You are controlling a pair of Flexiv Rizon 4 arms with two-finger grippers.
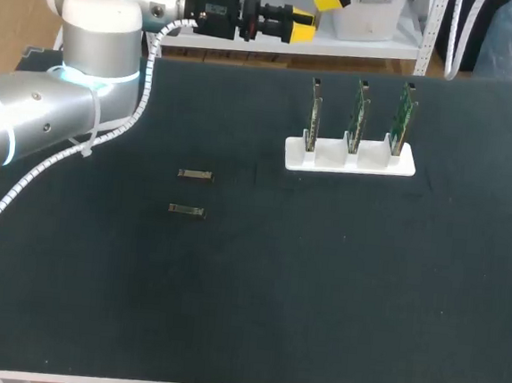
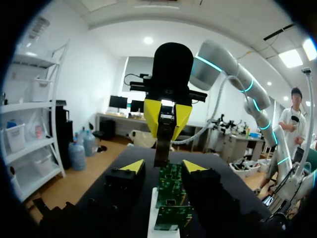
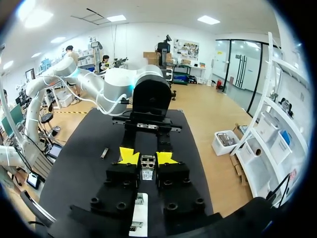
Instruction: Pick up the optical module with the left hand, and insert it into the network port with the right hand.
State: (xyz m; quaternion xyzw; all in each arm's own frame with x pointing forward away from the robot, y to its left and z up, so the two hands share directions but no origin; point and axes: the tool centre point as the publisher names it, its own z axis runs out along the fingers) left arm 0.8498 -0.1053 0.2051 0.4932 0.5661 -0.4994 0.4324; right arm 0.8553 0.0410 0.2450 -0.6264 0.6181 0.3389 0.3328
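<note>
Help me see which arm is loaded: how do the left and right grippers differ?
The left gripper is open with nothing between its fingers; the right gripper is shut on the optical module. In the head view the left gripper shows whole, the right gripper only partly. Both have yellow tips and face each other tip to tip.

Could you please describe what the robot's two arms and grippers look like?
Both the left arm and right arm are silver-grey with glowing cyan joint rings; a white spiral-wrapped cable runs along the left. The left gripper and right gripper are black with bright yellow wedge-shaped fingertips.
</note>
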